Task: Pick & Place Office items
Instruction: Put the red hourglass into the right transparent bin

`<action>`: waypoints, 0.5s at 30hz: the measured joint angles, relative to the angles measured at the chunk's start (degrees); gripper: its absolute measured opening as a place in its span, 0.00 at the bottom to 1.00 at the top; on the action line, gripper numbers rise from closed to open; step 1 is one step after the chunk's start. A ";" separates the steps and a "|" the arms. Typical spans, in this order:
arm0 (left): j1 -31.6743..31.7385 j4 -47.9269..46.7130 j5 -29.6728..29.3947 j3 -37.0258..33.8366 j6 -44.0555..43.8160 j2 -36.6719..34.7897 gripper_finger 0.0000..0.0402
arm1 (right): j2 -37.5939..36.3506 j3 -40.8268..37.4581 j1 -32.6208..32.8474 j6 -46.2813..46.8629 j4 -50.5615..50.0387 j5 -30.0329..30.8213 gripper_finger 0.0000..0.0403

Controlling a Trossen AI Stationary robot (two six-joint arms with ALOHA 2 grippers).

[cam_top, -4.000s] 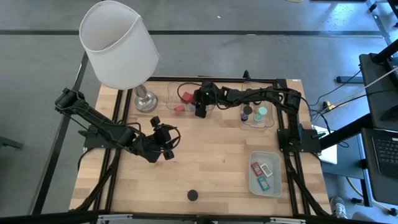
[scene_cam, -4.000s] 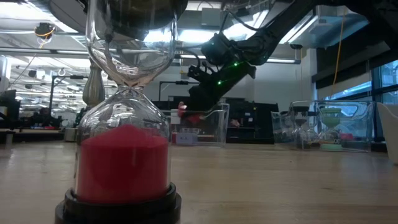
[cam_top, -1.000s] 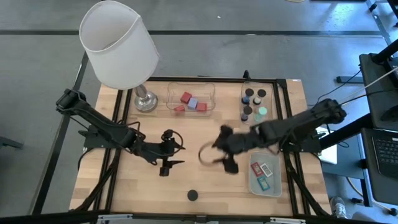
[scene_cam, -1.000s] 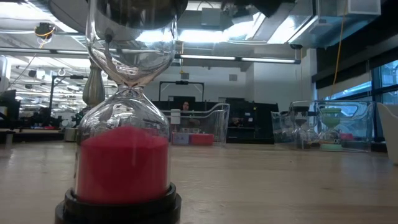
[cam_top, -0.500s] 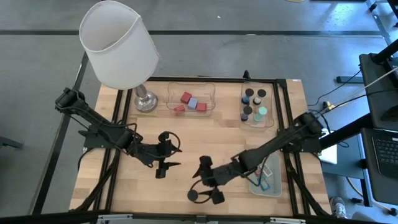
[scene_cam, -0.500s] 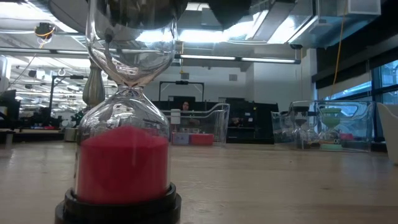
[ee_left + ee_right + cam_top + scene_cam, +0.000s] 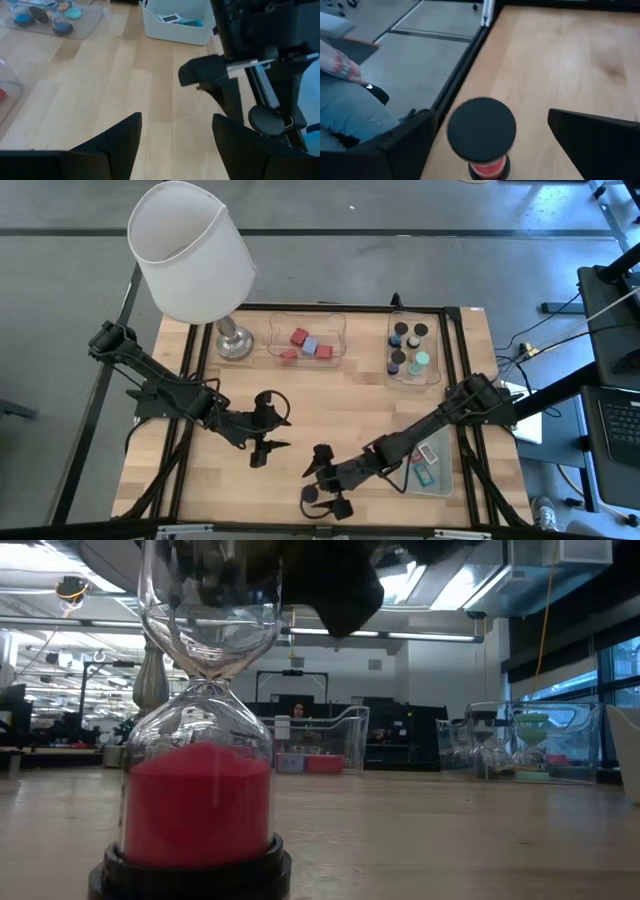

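A robotics lab or research workshop is indicated: a pale wooden counter (image 7: 330,405) is framed by black metal rails (image 7: 460,395) and stands on a grey concrete floor (image 7: 400,270), with bundled cables (image 7: 540,345) run off to a side desk where a laptop (image 7: 622,425) is seen. In the low view a large open hall (image 7: 420,730) is shown behind the counter, lit by long ceiling strip lights (image 7: 400,635) and filled with dark equipment racks and further workstations (image 7: 50,725)
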 joint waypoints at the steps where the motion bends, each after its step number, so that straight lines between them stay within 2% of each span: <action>1: 0.00 0.00 -0.02 0.00 0.00 0.00 0.60 | 0.31 0.00 -0.02 0.32 0.26 0.12 0.95; 9: 0.00 -0.70 -0.02 0.00 0.02 0.02 0.60 | 2.77 0.02 0.00 0.46 0.45 0.56 0.94; 15: 0.07 -0.85 -0.34 0.00 0.07 0.02 0.60 | 2.78 0.02 0.00 0.07 1.31 0.10 0.87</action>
